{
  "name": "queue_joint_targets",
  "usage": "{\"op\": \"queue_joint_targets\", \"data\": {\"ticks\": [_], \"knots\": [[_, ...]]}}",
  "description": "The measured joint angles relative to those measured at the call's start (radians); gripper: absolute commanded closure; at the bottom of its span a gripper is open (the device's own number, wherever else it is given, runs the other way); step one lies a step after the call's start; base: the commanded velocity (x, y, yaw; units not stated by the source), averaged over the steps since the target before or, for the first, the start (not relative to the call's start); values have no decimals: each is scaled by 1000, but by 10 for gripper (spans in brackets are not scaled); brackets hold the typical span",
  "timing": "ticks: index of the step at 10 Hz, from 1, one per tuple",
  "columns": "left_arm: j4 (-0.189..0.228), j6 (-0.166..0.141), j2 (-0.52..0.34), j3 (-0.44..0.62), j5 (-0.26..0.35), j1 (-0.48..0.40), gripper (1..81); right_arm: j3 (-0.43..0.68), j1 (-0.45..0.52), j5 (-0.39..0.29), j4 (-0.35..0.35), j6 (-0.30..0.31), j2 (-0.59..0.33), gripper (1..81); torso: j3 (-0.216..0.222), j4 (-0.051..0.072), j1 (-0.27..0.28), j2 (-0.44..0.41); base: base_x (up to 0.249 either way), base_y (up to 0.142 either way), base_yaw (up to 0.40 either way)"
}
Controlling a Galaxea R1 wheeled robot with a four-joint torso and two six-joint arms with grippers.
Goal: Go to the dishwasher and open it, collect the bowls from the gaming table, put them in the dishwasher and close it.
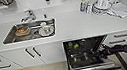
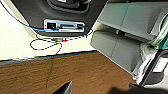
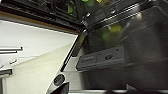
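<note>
The dishwasher [image 1: 90, 51] stands open under the counter, its door [image 1: 96, 69] folded down toward me. Green and yellow items [image 1: 76, 46] sit in its dark wire racks; I cannot tell what they are. My right arm comes in from the right, and its gripper [image 1: 101, 54] hangs over the folded-down inner door, open with nothing between its tips. The right wrist view looks along the inner door with its detergent compartment [image 3: 100, 58] toward the racks [image 3: 75, 10]. My left gripper [image 2: 100, 90] hangs open over a brown wood floor [image 2: 75, 72]. The gaming table is out of view.
A steel sink [image 1: 29, 31] in the white counter [image 1: 78, 25] holds a bowl with something orange [image 1: 22, 31] and white crockery [image 1: 45, 28]. Stacked plates [image 1: 101, 6] and a cloth [image 1: 121, 10] lie at the back right. White cabinets [image 1: 30, 56] flank the dishwasher. Grey furniture [image 2: 120, 47] stands near my base.
</note>
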Motion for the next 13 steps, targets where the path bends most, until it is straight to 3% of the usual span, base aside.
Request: {"op": "queue_joint_targets", "data": {"ticks": [2,6,11,13], "knots": [[18,1,23,-20,-4,0,10,36,-19,-72,-2,-1,-123,10,0,0,45,-72,0,0,0],[27,3,82,-140,-4,-4,10,104,-254,-141,-14,-39,-273,10,0,0,135,-217,0,0,0],[27,-5,137,-224,0,-16,10,114,-571,-90,-18,-80,-308,10,1,0,248,-399,0,0,0],[27,-5,141,-241,1,-24,10,96,-676,-58,13,-86,-307,10,2,0,294,-473,0,0,0]]}}
